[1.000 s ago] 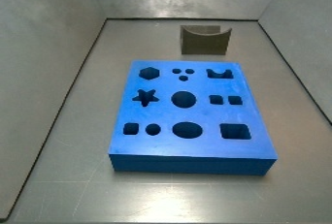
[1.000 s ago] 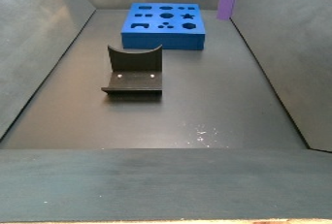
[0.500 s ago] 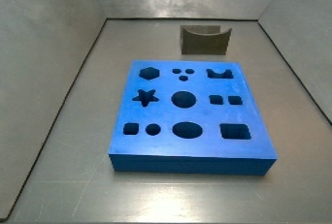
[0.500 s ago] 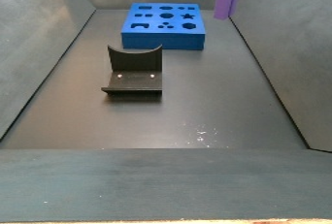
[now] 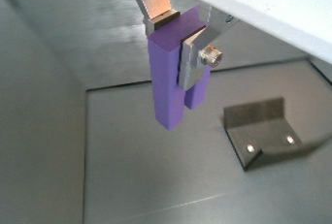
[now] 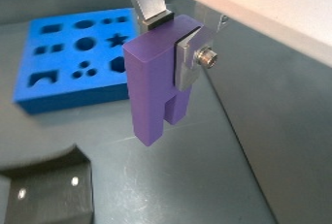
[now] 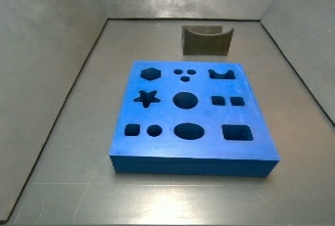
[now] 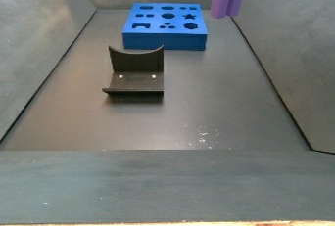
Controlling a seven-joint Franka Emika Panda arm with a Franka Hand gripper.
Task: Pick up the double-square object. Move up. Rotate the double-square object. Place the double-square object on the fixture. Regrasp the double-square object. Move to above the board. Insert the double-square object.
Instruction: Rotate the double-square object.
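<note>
High above the floor, gripper (image 5: 173, 26) clamped on the small flat purple double-square object (image 5: 173, 73), prongs hanging downward, well clear of everything below. On the floor, large thick blue board with shaped cut-outs (image 7: 191, 116) and dark L-shaped bracket fixture (image 8: 133, 72) apart from each other, fixture standing beyond the board's far end in a side view (image 7: 206, 40)

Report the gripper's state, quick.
Gripper: shut on the purple block, held high in the air, clear of the board and the fixture.
</note>
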